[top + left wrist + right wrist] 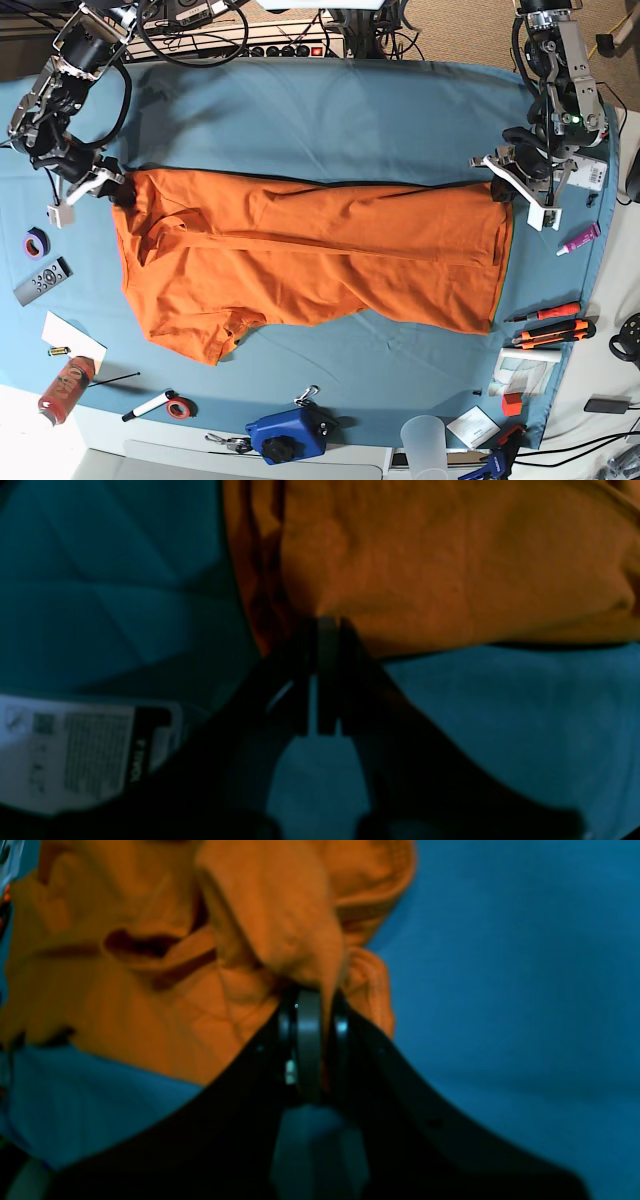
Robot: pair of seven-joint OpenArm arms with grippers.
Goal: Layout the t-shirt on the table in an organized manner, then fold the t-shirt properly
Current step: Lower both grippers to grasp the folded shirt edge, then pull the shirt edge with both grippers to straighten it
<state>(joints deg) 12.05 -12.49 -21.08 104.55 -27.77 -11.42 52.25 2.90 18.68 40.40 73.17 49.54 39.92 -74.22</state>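
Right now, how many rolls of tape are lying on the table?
2. A purple roll lies near the table's left edge; a red roll lies by the marker at the front. Clutter may hide others.

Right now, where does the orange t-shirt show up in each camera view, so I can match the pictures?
Left wrist: the t-shirt fills the upper right, its corner pinched in the shut left gripper.
Right wrist: it bunches across the upper left, a fold pinched in the shut right gripper.
Base: it lies spread across the middle, between both arms.
Shared landmark: the table and its teal cloth, under the shirt in every view.
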